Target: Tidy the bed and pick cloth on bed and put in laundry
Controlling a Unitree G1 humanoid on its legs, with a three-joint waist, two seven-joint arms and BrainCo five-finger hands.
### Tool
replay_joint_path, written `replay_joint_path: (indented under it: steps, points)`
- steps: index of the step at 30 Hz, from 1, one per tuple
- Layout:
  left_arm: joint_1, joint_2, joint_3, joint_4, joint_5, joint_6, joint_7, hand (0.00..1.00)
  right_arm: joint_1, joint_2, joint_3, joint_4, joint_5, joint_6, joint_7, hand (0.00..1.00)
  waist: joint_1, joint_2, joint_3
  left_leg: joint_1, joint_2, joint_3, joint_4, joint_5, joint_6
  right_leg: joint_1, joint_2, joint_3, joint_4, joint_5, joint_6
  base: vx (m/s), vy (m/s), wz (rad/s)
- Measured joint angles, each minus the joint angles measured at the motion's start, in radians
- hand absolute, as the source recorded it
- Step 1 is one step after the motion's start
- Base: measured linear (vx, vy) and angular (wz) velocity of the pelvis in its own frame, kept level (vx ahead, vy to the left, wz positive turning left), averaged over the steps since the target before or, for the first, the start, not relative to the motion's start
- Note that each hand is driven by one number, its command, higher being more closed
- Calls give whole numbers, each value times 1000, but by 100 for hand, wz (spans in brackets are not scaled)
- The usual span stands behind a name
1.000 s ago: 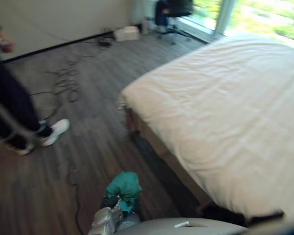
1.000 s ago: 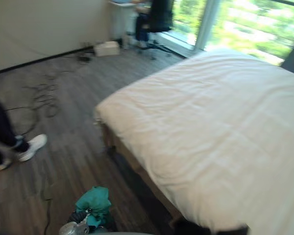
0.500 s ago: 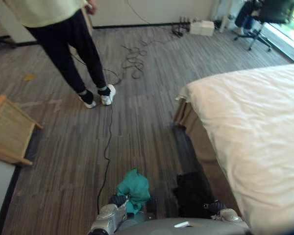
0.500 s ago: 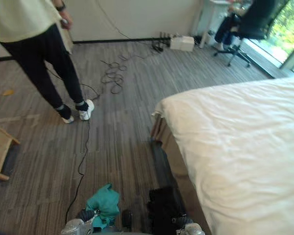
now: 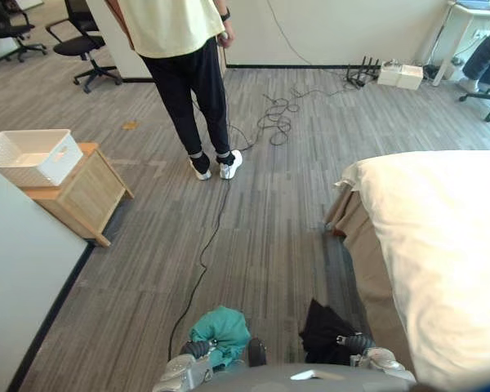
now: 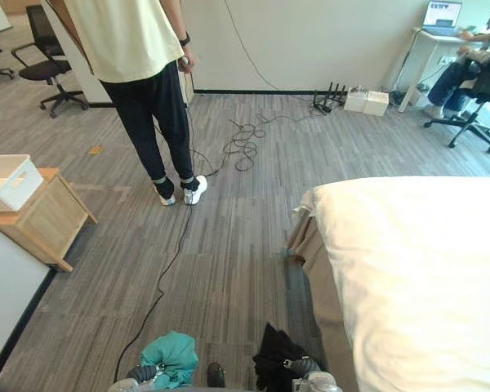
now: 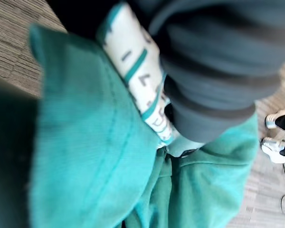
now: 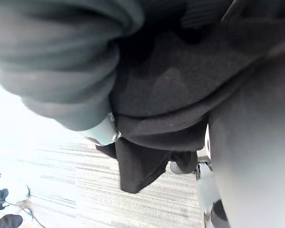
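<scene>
Carrying teal cloth [image 5: 220, 329] in curled left hand [image 5: 180, 374], black cloth [image 5: 325, 331] clamped in right hand [image 5: 381, 359], both low in front. Risk: loose hanging folds may slip out before reaching white basket [image 5: 33, 155]; person [image 5: 184, 73] stands near that path.

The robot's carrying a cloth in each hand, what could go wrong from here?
The person stands on the open floor ahead, so walking forward might bring a collision. The black cloth hangs loosely from the right hand and could slip. The bed has its corner close on the right; a turn might clip it.
</scene>
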Motion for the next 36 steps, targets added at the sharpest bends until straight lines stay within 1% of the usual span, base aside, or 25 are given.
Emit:
replay_joint_path:
  steps: [1, 5, 8, 11, 15, 16, 17, 18, 19, 20, 21, 22, 23, 24, 25, 26, 27, 28, 29, 30, 31, 32, 33, 34, 36]
  points:
    - [18, -4, 1, 0, -1, -22, -9, 100, 33, 30, 29, -1, -40, -60, -1, 100, 21, -9, -41, 88, 7, 14, 0, -93, -35, 47, 2, -30, 45, 60, -10, 39, -10, 1]
    - [21, -4, 2, 0, -1, -22, -9, 100, 33, 30, 29, -1, -40, -60, -1, 100, 21, -9, -41, 89, 8, 14, 0, -93, -36, 47, 2, -30, 46, 60, -10, 0, 0, 0]
    - [34, -14, 45, 0, -5, -28, -10, 100, 38, 30, 28, 1, -30, -65, 0, 100, 21, -9, -41, 88, 10, 17, 0, -95, -38, 44, 2, -29, 49, 60, -10, 0, 0, 0]
    - [43, -18, 64, 1, -30, -47, -11, 100, 47, 25, 26, 5, 50, -92, 9, 100, 22, -9, -41, 87, 11, 15, 0, -102, -38, 40, 4, -29, 56, 60, -10, 0, 0, 0]
    - [53, -20, 73, 1, -53, -81, -20, 100, 54, 18, 27, 20, 161, -107, 37, 100, 28, -7, -37, 74, 11, 12, 8, -109, -31, 33, 4, -30, 60, 59, -11, 3, -3, 3]
    - [51, -16, 74, -1, -57, -95, -27, 100, 55, 18, 32, 23, 195, -116, 54, 100, 28, -15, -34, 28, 15, 11, 89, -143, -24, 26, 0, -30, 60, 59, -11, 44, -25, 17]
    - [48, -15, 78, -7, -71, -102, -30, 100, 53, 18, 33, 22, 213, -121, 64, 100, 31, -21, -27, -12, 25, 10, 173, -172, -27, 24, -2, -32, 62, 59, -11, 80, -44, 19]
    - [48, -20, 87, -26, -102, -112, -30, 100, 52, 8, 36, 16, 242, -129, 81, 100, 42, -12, -6, -89, 54, 13, 338, -230, -31, 21, 2, -35, 65, 58, -13, 75, -52, 7]
    - [38, -29, 103, -42, -137, -119, -26, 100, 53, 0, 39, 16, 269, -134, 90, 100, 56, -4, 13, -209, 93, 21, 570, -263, -41, 19, 14, -45, 65, 39, -25, 31, -72, 0]
    - [30, -32, 100, -50, -143, -122, -7, 100, 55, -11, 46, 13, 275, -134, 92, 100, 63, 6, 22, -299, 127, 19, 747, -263, -42, 28, 18, -56, 61, 7, -18, -12, -58, -6]
    - [26, -33, 98, -52, -151, -123, -2, 100, 54, -16, 49, 12, 275, -133, 91, 100, 71, 14, 30, -316, 138, 20, 802, -263, -42, 41, 21, -56, 58, -12, -14, -29, -59, -10]
    - [19, -36, 95, -52, -161, -116, 16, 100, 54, -18, 52, 11, 274, -126, 92, 100, 80, 18, 38, -332, 145, 22, 861, -263, -42, 64, 19, -56, 47, -47, -15, -23, -41, -9]
    - [18, -38, 91, -52, -161, -113, 24, 100, 54, -19, 50, 8, 274, -124, 92, 100, 79, 21, 41, -333, 148, 23, 873, -264, -44, 77, 19, -56, 34, -51, -16, 2, -18, -9]
    - [17, -40, 88, -53, -164, -110, 33, 100, 56, -20, 46, -1, 274, -120, 91, 100, 80, 17, 53, -341, 154, 26, 892, -266, -60, 102, 16, -54, 11, -50, -18, 13, 23, -7]
    - [19, -43, 95, -56, -178, -108, 33, 100, 57, -20, 34, -20, 273, -118, 91, 100, 82, 22, 58, -346, 169, 24, 887, -338, -58, 111, 16, -57, 2, -50, -18, 12, 49, -7]
    - [21, -48, 101, -56, -192, -108, 32, 100, 59, -20, 25, -21, 273, -119, 89, 100, 82, 24, 58, -351, 181, 22, 875, -359, -58, 111, 15, -57, 3, -52, -20, -9, 66, -1]
    - [29, -50, 103, -60, -221, -111, 31, 100, 63, -19, 16, -21, 270, -120, 88, 100, 82, 24, 58, -358, 207, 22, 810, -360, -65, 109, 14, -57, -4, -61, -31, 9, 113, 7]
    - [40, -51, 103, -70, -237, -117, 30, 100, 67, -19, 9, -21, 267, -122, 86, 100, 84, 25, 57, -360, 228, 18, 707, -346, -65, 112, 9, -57, -7, -73, -22, 45, 151, 9]
    - [44, -52, 105, -74, -242, -119, 28, 100, 69, -19, 7, -22, 267, -125, 85, 100, 84, 27, 57, -361, 237, 13, 657, -335, -64, 113, 6, -59, -6, -79, -12, 128, 241, 16]
    - [49, -51, 108, -79, -245, -122, 22, 100, 71, -18, 4, -21, 267, -127, 80, 100, 86, 27, 56, -365, 246, 18, 613, -265, -68, 122, -5, -62, -3, -94, 13, 285, 369, 23]
    - [47, -46, 110, -79, -248, -122, 6, 100, 71, -9, 3, -19, 266, -124, 79, 100, 94, 24, 50, -361, 218, 35, 628, -255, -49, 136, -34, -62, -4, -104, 23, 256, 319, 19]
    - [45, -44, 109, -81, -248, -123, -5, 100, 73, -1, 3, -17, 266, -122, 79, 100, 100, 17, 50, -358, 207, 51, 635, -273, -41, 139, -48, -60, -6, -105, 16, 308, 292, 6]
    - [42, -45, 108, -81, -246, -123, -11, 100, 78, 2, -1, -14, 265, -117, 81, 100, 105, 3, 39, -360, 189, 62, 642, -300, -30, 143, -63, -48, -8, -81, 9, 347, 273, 6]
    - [43, -41, 108, -76, -244, -117, -11, 100, 71, 11, -12, -14, 265, -111, 80, 100, 108, -3, 29, -356, 162, 67, 640, -324, -17, 141, -79, -24, -5, -31, -8, 415, 326, 13]
    - [42, -33, 101, -72, -236, -107, -9, 100, 72, 18, -41, -8, 266, -102, 78, 100, 107, -15, 17, -336, 132, 68, 619, -337, -11, 125, -102, -3, 28, 14, -4, 337, 260, 16]
